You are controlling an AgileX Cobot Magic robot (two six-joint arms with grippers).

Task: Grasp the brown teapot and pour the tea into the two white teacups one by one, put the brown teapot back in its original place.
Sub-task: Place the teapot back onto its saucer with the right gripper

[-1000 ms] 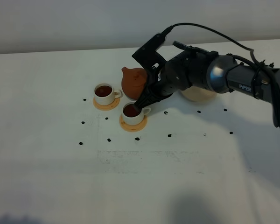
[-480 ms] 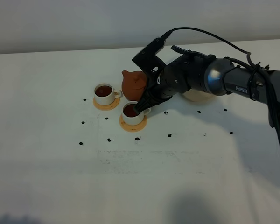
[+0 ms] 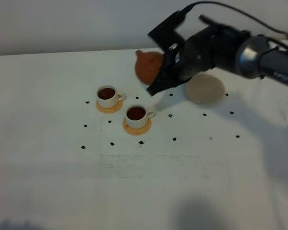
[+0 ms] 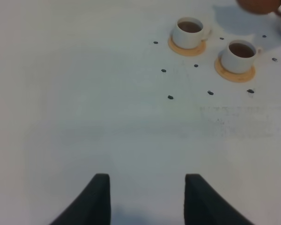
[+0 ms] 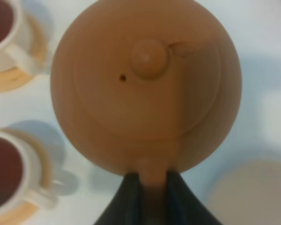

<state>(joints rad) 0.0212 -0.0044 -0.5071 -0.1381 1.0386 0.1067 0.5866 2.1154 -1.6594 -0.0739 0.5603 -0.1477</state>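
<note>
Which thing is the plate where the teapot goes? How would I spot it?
Find the big black robot arm's right gripper holding the round reddish-brown clay teapot above the white table. Just beside it lies a flat round cream saucer plate. It is bare and wider than the small orange-tan coasters under the cups.

The brown teapot (image 3: 149,67), squat and reddish clay with a knobbed lid, is held in the air, roughly level, beyond the two white teacups (image 3: 107,96) (image 3: 137,115). Each cup is seated on an orange coaster and filled with dark tea (image 3: 136,113). The cream saucer (image 3: 205,89) is seen bare beside the teapot.
</note>
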